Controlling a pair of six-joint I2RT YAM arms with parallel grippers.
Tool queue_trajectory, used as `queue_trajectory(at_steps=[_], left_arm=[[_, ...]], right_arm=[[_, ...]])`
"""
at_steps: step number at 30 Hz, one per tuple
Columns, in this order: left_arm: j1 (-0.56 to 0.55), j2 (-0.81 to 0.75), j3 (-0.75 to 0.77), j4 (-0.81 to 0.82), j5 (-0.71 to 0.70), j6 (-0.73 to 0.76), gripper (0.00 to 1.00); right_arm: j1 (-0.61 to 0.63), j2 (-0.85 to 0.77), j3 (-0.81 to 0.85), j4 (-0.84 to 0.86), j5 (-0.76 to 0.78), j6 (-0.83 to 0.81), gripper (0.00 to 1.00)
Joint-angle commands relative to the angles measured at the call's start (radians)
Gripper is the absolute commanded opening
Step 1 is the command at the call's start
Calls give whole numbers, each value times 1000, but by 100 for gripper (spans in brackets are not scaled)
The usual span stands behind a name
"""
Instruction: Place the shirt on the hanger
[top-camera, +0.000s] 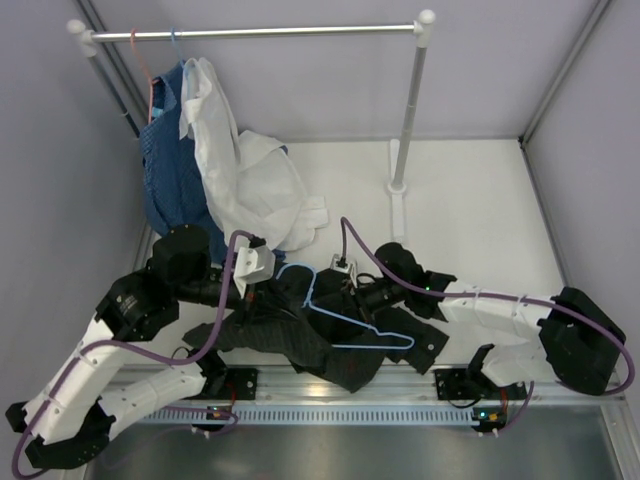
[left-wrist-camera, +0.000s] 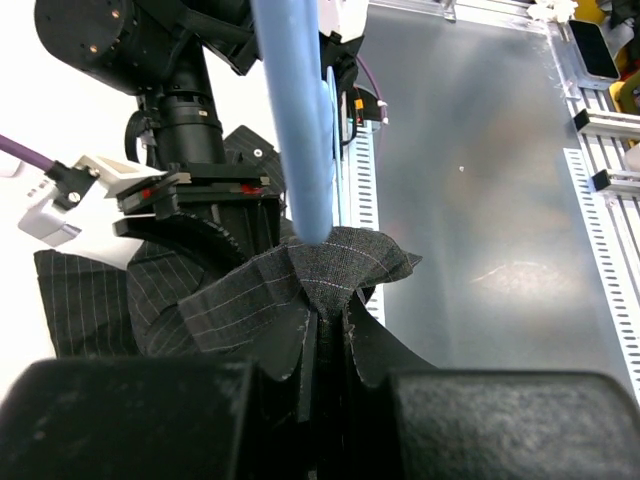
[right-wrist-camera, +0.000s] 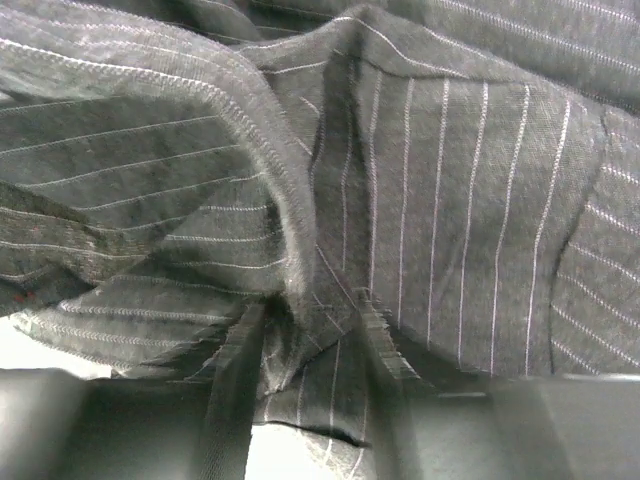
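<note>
My left tool (left-wrist-camera: 320, 335) is clamped narrow on a pinch of the shirt (top-camera: 335, 360), right where the hanger (left-wrist-camera: 300, 130) wire meets the cloth; I judge this anchors fabric against wire. The shirt lies bunched on the near bench (top-camera: 470, 200) between my arms, with the hanger partly inside it. My right tool (right-wrist-camera: 310, 345) straddles a fold, closing on it; whether it grips, I cannot tell.

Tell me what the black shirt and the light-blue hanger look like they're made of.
The shirt: thin woven cloth, matte, with fine pale pinstripes; the weave shows, edges fray and it folds softly. Possibly cotton or a blend; the fibre cannot be told. The hanger: thin wire with a smooth, slightly glossy light-blue coat, likely plastic over metal; the core is hidden.
</note>
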Motion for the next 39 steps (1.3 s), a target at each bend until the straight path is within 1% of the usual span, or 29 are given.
queue_trajectory(at_steps=[1, 2, 3, 4, 7, 9, 10, 11, 12, 13, 14, 15, 16, 18, 19, 20, 23, 26, 30, 32, 35, 37, 38, 39], left_arm=[[-2, 1, 37, 72, -3, 26, 0], [-2, 3, 35, 75, -5, 28, 0], [-2, 4, 32, 78, -7, 28, 0], [-2, 7, 32, 79, -5, 29, 0], [-2, 12, 32, 79, -13, 31, 0], [-2, 7, 31, 79, -42, 33, 0], [-2, 0, 29, 79, -63, 34, 0], [-2, -5, 29, 79, -89, 36, 0], [-2, -11, 28, 79, -164, 36, 0], [-2, -17, 29, 82, -210, 34, 0], [-2, -19, 31, 87, -252, 34, 0], [-2, -22, 31, 93, -291, 34, 0], [-2, -25, 29, 104, -357, 36, 0], [-2, -33, 20, 163, -419, 14, 0], [-2, -36, 12, 185, -474, 5, 0], [-2, -40, -3, 223, -491, 8, 0], [-2, -43, -40, 269, -531, 36, 0], [-2, -42, -64, 270, -554, 85, 0], [-2, -55, -123, 270, -649, 134, 0], [-2, -62, -138, 270, -655, 164, 0], [-2, -59, -161, 268, -634, 183, 0], [-2, -37, -170, 268, -649, 184, 0], [-2, -30, -173, 267, -660, 184, 0], [-2, -19, -176, 267, -672, 186, 0]], right_arm=[[13, -43, -8, 76, -8, 5, 30], [11, -44, -7, 79, -6, 7, 20], [10, -46, -1, 77, -4, 5, 9], [8, -49, 4, 76, 11, 5, 0], [-29, -72, 2, 59, 78, 24, 0], [-96, -116, -2, 12, 123, 31, 0], [-125, -133, -1, -18, 170, 34, 0], [-192, -168, 13, -56, 192, 33, 0], [-228, -190, 19, -125, 210, 28, 0], [-292, -208, 33, -172, 218, 4, 0], [-318, -239, 63, -220, 216, -16, 0], [-343, -251, 84, -311, 203, -44, 0], [-383, -256, 106, -362, 200, -100, 0], [-411, -259, 160, -448, 197, -146, 0], [-433, -258, 174, -511, 198, -177, 0], [-446, -255, 192, -535, 204, -183, 0], [-501, -245, 231, -617, 227, -180, 0], [-553, -227, 297, -722, 255, -182, 0], [-595, -202, 401, -869, 350, -205, 0], [-607, -189, 471, -939, 379, -216, 0], [-607, -175, 551, -975, 417, -219, 0], [-607, -164, 597, -1024, 483, -222, 0], [-607, -146, 646, -1047, 514, -228, 0], [-607, -135, 671, -1093, 582, -229, 0]])
